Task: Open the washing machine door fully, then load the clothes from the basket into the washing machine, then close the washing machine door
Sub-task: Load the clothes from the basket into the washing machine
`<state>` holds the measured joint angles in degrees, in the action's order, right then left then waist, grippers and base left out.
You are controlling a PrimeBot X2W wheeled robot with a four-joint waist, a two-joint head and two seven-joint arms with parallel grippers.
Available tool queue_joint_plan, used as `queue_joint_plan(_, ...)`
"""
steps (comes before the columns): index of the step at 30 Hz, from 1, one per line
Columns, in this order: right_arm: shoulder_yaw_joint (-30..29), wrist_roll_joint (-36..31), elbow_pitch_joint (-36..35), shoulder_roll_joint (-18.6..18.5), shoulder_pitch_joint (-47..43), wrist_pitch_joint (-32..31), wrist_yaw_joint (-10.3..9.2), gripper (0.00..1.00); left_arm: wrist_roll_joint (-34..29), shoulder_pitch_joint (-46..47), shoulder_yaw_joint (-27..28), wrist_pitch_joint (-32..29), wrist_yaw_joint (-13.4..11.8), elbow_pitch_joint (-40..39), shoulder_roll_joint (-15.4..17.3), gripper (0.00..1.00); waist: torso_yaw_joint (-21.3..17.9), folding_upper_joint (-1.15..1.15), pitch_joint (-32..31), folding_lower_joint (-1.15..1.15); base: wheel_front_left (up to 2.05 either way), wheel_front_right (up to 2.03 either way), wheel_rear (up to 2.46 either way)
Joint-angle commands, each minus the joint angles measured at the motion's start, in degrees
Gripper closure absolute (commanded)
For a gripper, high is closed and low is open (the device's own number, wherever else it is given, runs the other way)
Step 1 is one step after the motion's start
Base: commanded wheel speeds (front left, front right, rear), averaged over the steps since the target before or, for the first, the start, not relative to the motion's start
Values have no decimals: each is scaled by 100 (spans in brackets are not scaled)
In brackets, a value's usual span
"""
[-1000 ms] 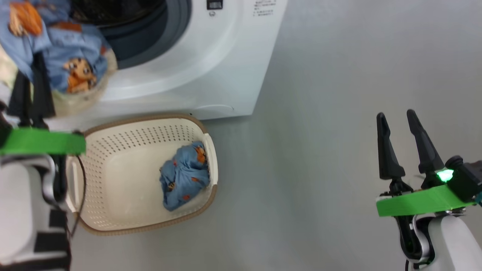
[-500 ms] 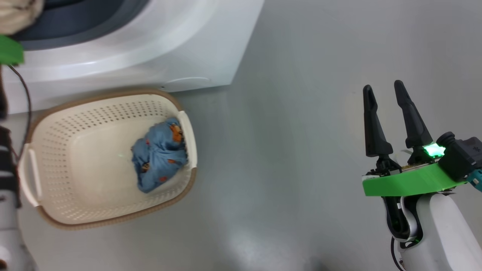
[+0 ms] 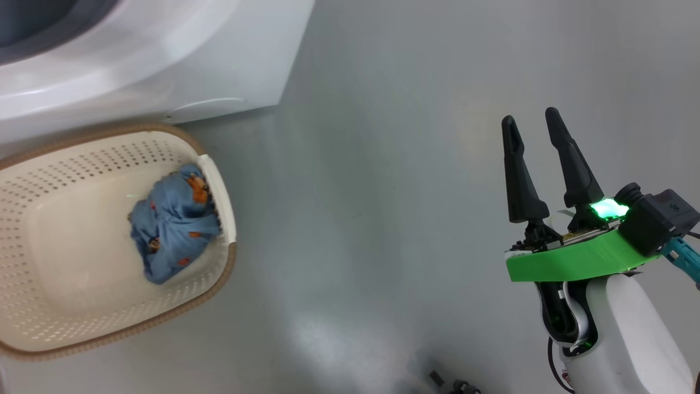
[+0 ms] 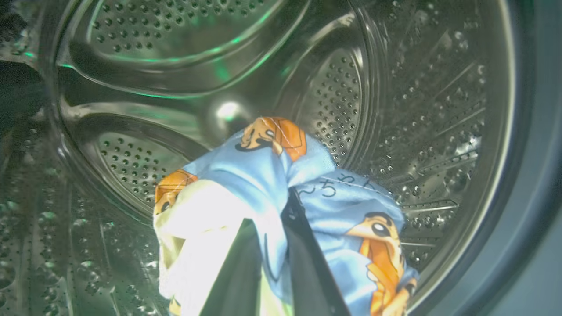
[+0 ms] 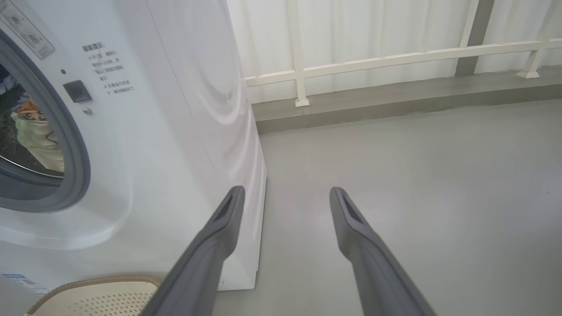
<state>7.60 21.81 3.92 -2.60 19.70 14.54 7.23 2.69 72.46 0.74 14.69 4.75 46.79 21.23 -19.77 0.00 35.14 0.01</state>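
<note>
In the left wrist view my left gripper [image 4: 272, 215] is inside the washing machine's steel drum [image 4: 342, 87]. It is shut on a bundle of clothes [image 4: 246, 171], light blue with orange bears plus a cream piece. The same bundle [image 5: 35, 131] shows through the grey-gasketed opening in the right wrist view. The washing machine [image 3: 164, 71] stands at the head view's top left. Below it is the basket [image 3: 33, 306], holding one more blue bear-print piece [image 3: 172, 224] against its right wall. My right gripper [image 3: 529, 114] hangs open and empty over bare floor, far right of the basket. The washing machine door is out of view.
Grey floor [image 3: 383, 219] spreads between the basket and my right arm. A white railing [image 5: 395, 57] on a low kerb runs behind the machine's right side. Small dark parts [image 3: 454, 383] lie at the head view's bottom edge.
The head camera has swung, sliding machine and basket left in the picture. My left arm with its bundle, at the drum opening a second ago, has left that view. The right gripper stays open.
</note>
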Motion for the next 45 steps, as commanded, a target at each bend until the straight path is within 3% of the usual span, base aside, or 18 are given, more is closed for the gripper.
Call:
queue_joint_plan(1, 145, 72, -160, -30, 16, 46, 25, 0, -50, 89, 64, 30, -66, -81, 315, 0, -130, 0, 80, -1, 0, 0, 0)
queue_joint_plan(11, 107, 111, -140, -29, -15, 46, 25, 0, 87, -18, 226, 30, -128, -16, 335, 0, -126, 0, -1, -1, 0, 0, 0)
queue_joint_plan(22, 70, 37, -110, -28, -6, 46, 25, 0, 135, -537, 352, 30, -122, -457, 232, 0, 23, 0, -203, -1, 0, 0, 0)
queue_joint_plan(34, -101, -191, -64, -45, -138, 46, 25, 0, 221, -1784, 663, 30, -68, -1175, -189, 0, 294, 0, -678, -1, 0, 0, 0)
queue_joint_plan(45, -14, -179, -85, -114, -212, 46, 25, 0, 80, -1668, 657, 30, 46, -779, -127, 0, 219, 0, -793, -1, 0, 0, 0)
